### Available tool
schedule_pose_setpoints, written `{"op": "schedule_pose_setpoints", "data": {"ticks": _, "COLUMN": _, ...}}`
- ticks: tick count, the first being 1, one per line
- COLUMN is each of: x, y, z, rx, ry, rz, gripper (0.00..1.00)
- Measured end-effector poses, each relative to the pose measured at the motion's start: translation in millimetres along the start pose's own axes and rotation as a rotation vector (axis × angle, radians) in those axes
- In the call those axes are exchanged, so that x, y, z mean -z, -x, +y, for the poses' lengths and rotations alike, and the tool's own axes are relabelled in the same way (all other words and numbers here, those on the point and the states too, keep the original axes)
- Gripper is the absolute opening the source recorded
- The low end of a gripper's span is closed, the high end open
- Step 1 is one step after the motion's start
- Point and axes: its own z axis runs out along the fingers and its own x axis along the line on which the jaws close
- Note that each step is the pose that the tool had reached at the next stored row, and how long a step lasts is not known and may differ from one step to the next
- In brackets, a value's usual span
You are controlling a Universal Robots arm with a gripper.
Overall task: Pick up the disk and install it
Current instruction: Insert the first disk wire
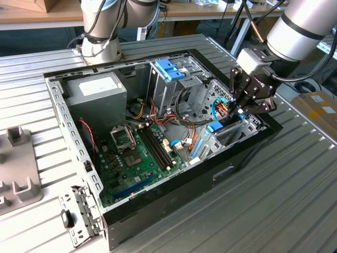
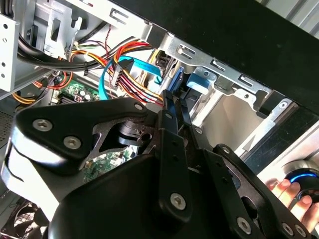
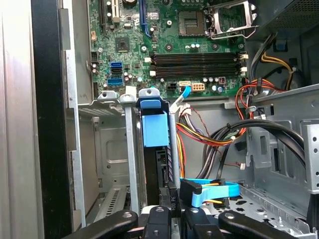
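Observation:
The disk [image 3: 154,130] stands on edge in a narrow metal bay of the open computer case [image 1: 174,187], at the corner nearest the exterior view's right. Its light-blue frame [image 1: 214,127] faces outward and its dark body runs down between sheet-metal walls. My gripper [image 1: 240,110] reaches into that corner from above. In both wrist views its black fingers [image 3: 158,215] sit close together on the disk's rear edge, so the gripper [image 2: 172,107] is shut on it. The disk's label is hidden.
The motherboard [image 1: 137,153] fills the case floor. A grey power supply [image 1: 97,89] and a metal cage with a blue latch [image 1: 169,68] stand at the back. Cable bundles [image 3: 209,134] run beside the bay. Fingers of a person's hand [image 2: 291,196] show nearby.

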Motion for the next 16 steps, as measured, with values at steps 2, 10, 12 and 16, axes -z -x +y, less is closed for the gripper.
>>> {"op": "schedule_pose_setpoints", "data": {"ticks": 2, "x": 1.1, "y": 0.0, "z": 0.0, "rx": 0.000, "ry": 0.0000, "rz": -0.0002, "gripper": 0.17}}
{"op": "schedule_pose_setpoints", "data": {"ticks": 10, "x": 2.8, "y": -5.7, "z": -0.3, "rx": 0.000, "ry": 0.0004, "rz": -0.0070, "gripper": 0.17}}
{"op": "schedule_pose_setpoints", "data": {"ticks": 12, "x": 2.8, "y": -6.1, "z": -0.3, "rx": 0.000, "ry": 0.0005, "rz": -0.0081, "gripper": 0.17}}
{"op": "schedule_pose_setpoints", "data": {"ticks": 16, "x": 2.4, "y": -6.2, "z": -0.6, "rx": 0.000, "ry": 0.0008, "rz": -0.0093, "gripper": 0.17}}
